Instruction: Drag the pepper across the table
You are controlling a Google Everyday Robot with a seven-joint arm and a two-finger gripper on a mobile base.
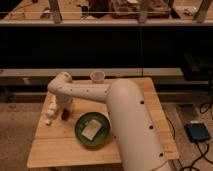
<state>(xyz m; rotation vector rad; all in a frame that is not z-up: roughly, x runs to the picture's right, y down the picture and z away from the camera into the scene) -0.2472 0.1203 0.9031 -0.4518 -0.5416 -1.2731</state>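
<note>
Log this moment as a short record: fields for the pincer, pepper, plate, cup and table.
pincer: down at the table's left side, shut, beneath the white arm
pepper: small dark red, at the pincer's tip; grip cannot be told
plate: green, right of the pincer, holds a pale flat item
cup: at the far edge, upright
table: light wooden planks
</note>
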